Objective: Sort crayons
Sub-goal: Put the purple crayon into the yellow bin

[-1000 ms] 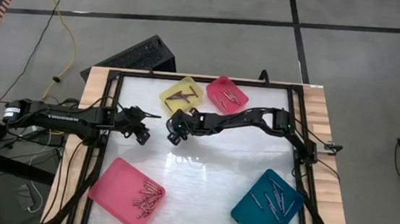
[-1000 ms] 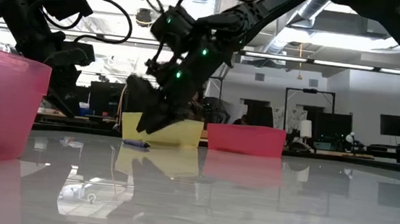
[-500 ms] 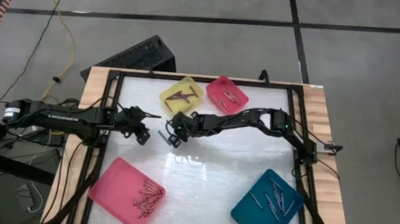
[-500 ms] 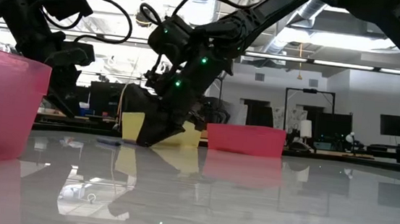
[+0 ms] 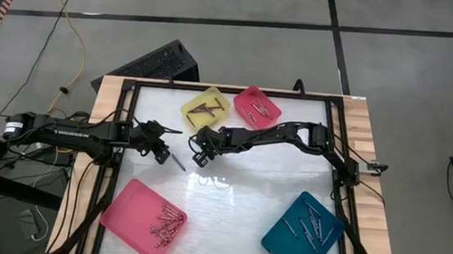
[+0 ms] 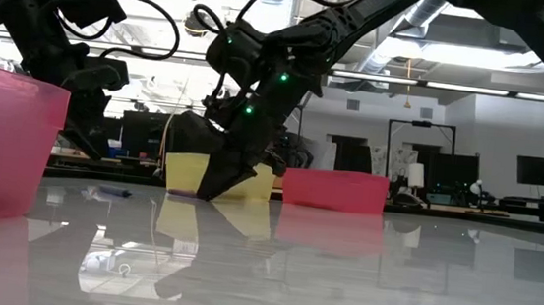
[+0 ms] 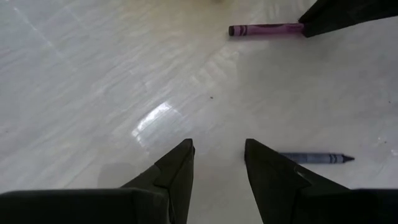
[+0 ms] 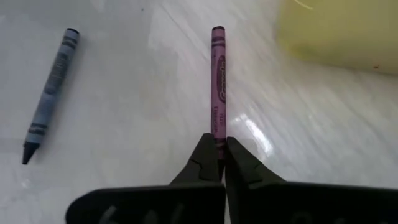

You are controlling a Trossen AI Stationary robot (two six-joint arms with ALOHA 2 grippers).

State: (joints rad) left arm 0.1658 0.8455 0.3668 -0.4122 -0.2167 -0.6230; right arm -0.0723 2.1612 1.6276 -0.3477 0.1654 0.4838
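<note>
Right pincer (image 8: 219, 151) has just snapped together, pinching the purple crayon's (image 8: 217, 84) end on the bench (image 5: 255, 179) just beside the yellow tray (image 5: 192, 105); sorting can proceed. Left pincer (image 7: 219, 155) waits spread near the blue crayon (image 7: 317, 158).

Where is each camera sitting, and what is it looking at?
High view: above the table, looking straight down; both arms show.
Low view: at tabletop height, looking level across into the room; both arms hang in from above.
Left wrist view: on the left arm, looking past the left gripper at the tabletop.
Right wrist view: on the right arm, looking past the right gripper, shut on the purple crayon.
Shared: both wrist views show the purple crayon and the blue crayon.
</note>
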